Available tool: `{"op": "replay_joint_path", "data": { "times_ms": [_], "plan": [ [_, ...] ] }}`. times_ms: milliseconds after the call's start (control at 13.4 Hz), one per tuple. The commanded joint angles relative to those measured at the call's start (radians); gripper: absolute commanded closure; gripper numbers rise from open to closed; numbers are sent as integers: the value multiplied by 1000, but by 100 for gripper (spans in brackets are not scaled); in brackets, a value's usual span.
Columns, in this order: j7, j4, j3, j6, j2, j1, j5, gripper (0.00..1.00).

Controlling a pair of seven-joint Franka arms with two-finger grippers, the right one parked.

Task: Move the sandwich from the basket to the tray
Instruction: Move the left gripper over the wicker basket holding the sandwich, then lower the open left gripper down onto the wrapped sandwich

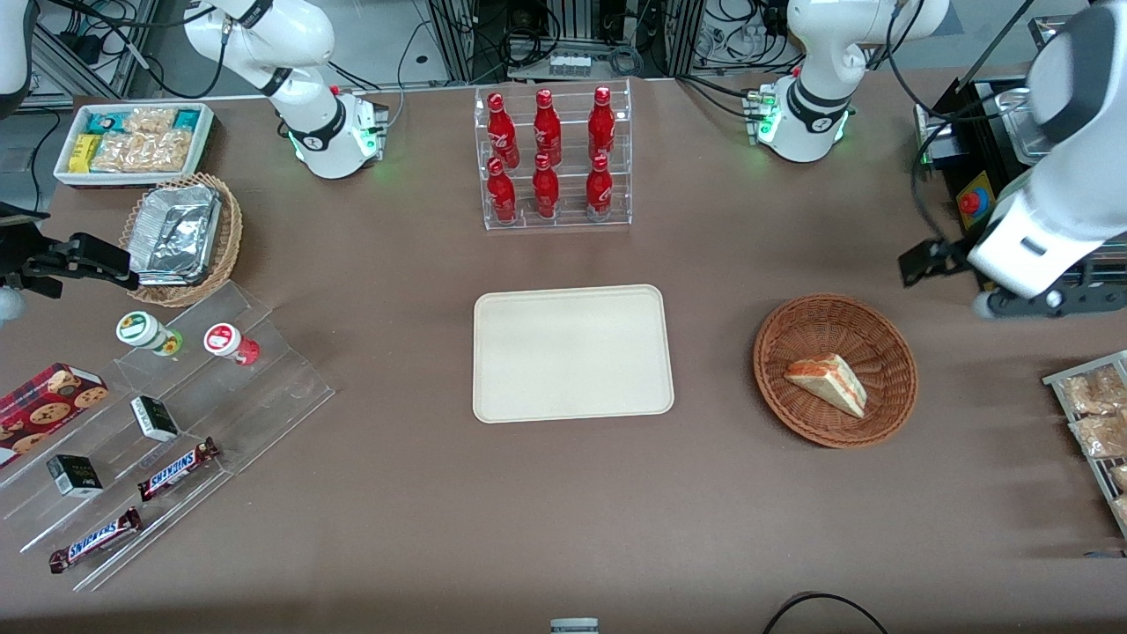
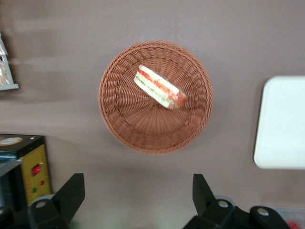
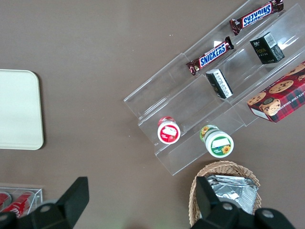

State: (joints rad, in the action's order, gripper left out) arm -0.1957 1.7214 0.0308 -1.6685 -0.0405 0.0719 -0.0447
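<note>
The sandwich (image 1: 828, 381) is a white-bread wedge with orange-red and green filling. It lies in the reddish-brown wicker basket (image 1: 797, 328), toward the working arm's end of the table. Both also show in the left wrist view: the sandwich (image 2: 159, 87) rests inside the basket (image 2: 125, 125). The cream-beige tray (image 1: 572, 352) lies flat at the table's middle, bare; its edge shows in the left wrist view (image 2: 281, 123). My left gripper (image 1: 920, 262) hangs high above the table, beside the basket and a little farther from the front camera. It (image 2: 137, 191) is open and holds nothing.
A clear rack of red bottles (image 1: 552, 158) stands farther from the front camera than the tray. A wire rack of snack bags (image 1: 1096, 418) sits at the working arm's table edge, near a black box with a red button (image 1: 970, 202). Snack shelves (image 1: 158, 440) lie toward the parked arm's end.
</note>
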Motion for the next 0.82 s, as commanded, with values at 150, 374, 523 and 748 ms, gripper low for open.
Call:
{"op": "replay_joint_path", "data": {
  "times_ms": [150, 374, 523, 748],
  "plan": [
    [-420, 251, 8, -294, 22, 12, -15, 0],
    [-667, 343, 11, -501, -36, 35, -17, 0],
    [-743, 353, 11, -548, -85, 48, -41, 0],
    [-778, 353, 11, -592, -160, 48, -99, 0]
  ]
}}
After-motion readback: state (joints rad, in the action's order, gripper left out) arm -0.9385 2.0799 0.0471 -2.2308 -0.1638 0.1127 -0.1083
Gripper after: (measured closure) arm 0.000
